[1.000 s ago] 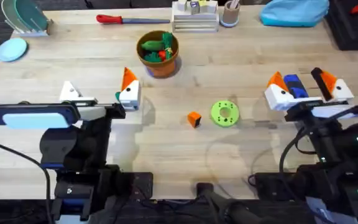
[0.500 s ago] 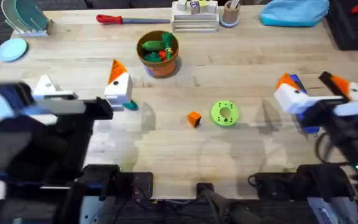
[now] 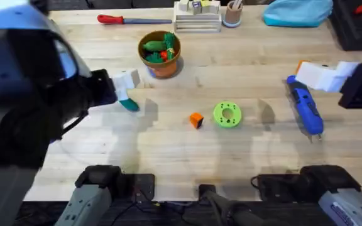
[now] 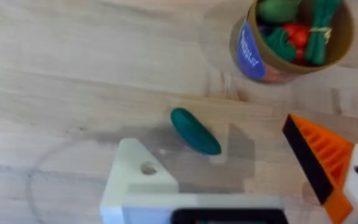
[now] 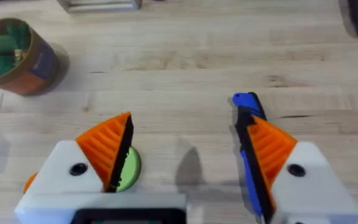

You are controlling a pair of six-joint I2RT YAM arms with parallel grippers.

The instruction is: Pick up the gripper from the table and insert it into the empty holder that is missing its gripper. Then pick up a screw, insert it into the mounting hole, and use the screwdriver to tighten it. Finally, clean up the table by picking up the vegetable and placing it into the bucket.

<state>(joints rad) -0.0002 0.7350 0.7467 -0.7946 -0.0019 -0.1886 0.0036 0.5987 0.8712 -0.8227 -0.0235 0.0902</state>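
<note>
Overhead, both claws spread empty, vegetable (image 4: 195, 130) under left claw (image 4: 241, 180), bucket (image 4: 289, 37) label unreadable.

wooden table (image 3: 244, 157), bucket (image 3: 161, 53), vegetable (image 3: 129, 105), screwdriver (image 3: 305, 110), green disc (image 3: 227, 115)

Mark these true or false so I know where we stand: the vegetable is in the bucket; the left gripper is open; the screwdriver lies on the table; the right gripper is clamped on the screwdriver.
1. The vegetable is in the bucket. False: it lies on the table beside the bucket, apart from it.
2. The left gripper is open. True.
3. The screwdriver lies on the table. True.
4. The right gripper is clamped on the screwdriver. False: the right gripper is open, and the screwdriver lies beside one finger.
</note>
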